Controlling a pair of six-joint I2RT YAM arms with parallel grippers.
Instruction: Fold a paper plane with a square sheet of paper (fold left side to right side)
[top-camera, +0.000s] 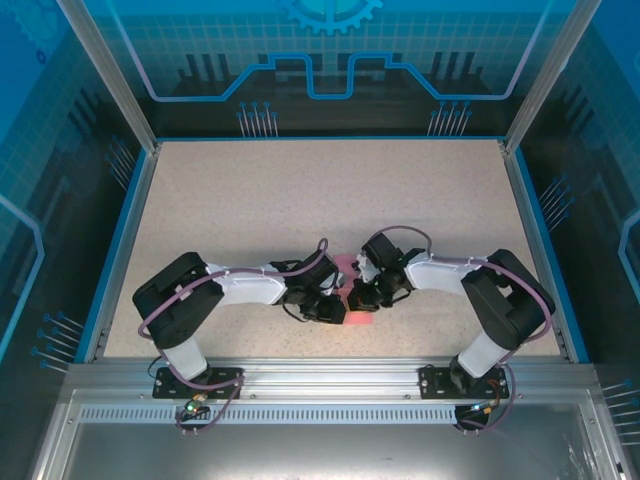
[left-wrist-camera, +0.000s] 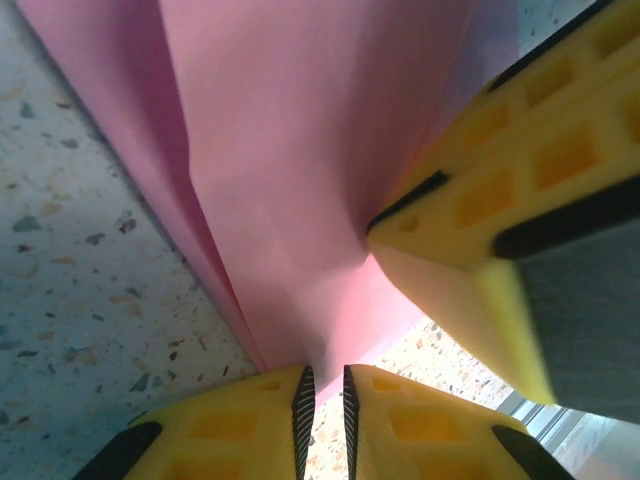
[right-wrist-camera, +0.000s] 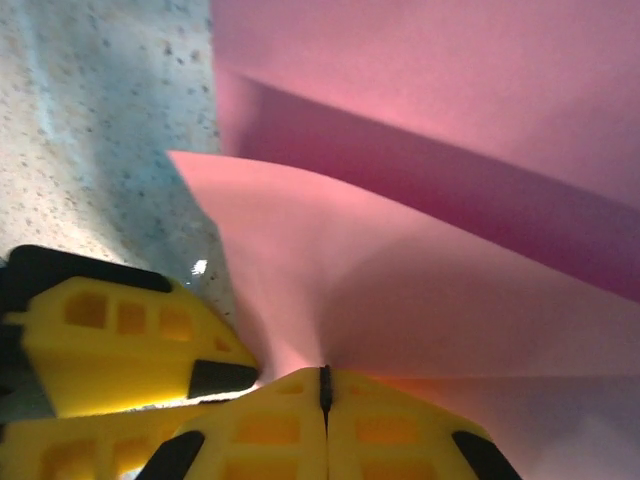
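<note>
Left gripper (left-wrist-camera: 323, 388): fingers almost together, at the near edge of the pink paper (left-wrist-camera: 300, 180). Right gripper (right-wrist-camera: 325, 378): closed tight on the same paper, just beside the left. Paper partly folded, layers bowed up between both grippers, at front centre of the table (top-camera: 300, 190).

Left claw (left-wrist-camera: 324, 390) slightly open, right claw (right-wrist-camera: 325, 382) clamped

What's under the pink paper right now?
Speckled table shows beside the pink paper; a lower pink layer sits beneath the raised flap. What lies directly underneath is covered.
</note>
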